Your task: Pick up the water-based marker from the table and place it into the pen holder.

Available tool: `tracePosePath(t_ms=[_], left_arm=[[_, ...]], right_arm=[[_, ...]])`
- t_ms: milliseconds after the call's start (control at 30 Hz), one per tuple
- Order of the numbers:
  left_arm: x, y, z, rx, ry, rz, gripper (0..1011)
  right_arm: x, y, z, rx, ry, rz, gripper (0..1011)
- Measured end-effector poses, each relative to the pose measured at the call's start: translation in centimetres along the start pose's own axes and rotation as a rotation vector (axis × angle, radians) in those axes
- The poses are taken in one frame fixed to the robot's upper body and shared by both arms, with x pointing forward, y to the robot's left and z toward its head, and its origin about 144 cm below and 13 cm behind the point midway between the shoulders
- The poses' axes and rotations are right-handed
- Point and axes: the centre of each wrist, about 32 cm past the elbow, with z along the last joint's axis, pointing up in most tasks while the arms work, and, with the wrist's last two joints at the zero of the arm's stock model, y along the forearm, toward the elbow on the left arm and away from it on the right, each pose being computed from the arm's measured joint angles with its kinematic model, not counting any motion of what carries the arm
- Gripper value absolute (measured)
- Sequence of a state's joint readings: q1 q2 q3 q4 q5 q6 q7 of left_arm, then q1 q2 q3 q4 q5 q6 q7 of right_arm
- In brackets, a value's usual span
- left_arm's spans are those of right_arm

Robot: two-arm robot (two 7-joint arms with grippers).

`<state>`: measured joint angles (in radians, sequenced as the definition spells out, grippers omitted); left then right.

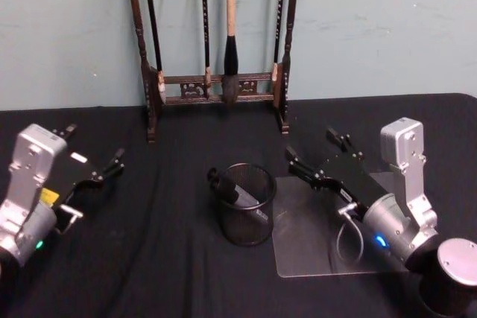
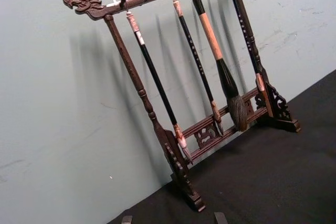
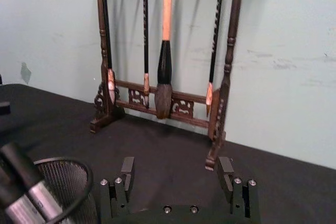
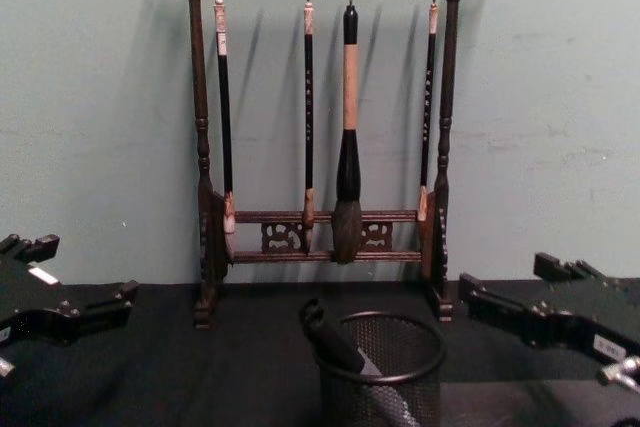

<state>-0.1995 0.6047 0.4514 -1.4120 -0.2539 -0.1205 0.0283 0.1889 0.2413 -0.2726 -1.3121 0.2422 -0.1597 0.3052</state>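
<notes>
The pen holder (image 1: 242, 230), a round black wire-mesh cup, stands in the middle of the black table. The water-based marker (image 1: 232, 186), dark with a grey barrel, leans inside it with its black cap poking over the rim. The chest view has the same holder (image 4: 385, 387) and marker (image 4: 335, 339); the right wrist view catches the holder (image 3: 71, 182) and marker (image 3: 23, 182) at a lower corner. My left gripper (image 1: 95, 144) hovers open and empty to the holder's left. My right gripper (image 1: 311, 145) is open and empty just right of the holder.
A tall dark wooden brush rack (image 1: 216, 87) with several hanging brushes stands against the teal wall behind the holder. A clear plastic sheet (image 1: 313, 247) lies on the table under my right arm.
</notes>
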Motion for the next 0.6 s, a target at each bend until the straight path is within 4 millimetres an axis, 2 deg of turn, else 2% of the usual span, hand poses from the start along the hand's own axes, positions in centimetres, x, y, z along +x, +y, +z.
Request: tracePosePath(t_ms=[600], left_arm=[[0.0, 0.0, 0.0, 0.0, 0.0, 0.0, 1009]], right_arm=[[-0.2, -0.8, -1.5, -0.041, 0.01, -0.018, 1002]])
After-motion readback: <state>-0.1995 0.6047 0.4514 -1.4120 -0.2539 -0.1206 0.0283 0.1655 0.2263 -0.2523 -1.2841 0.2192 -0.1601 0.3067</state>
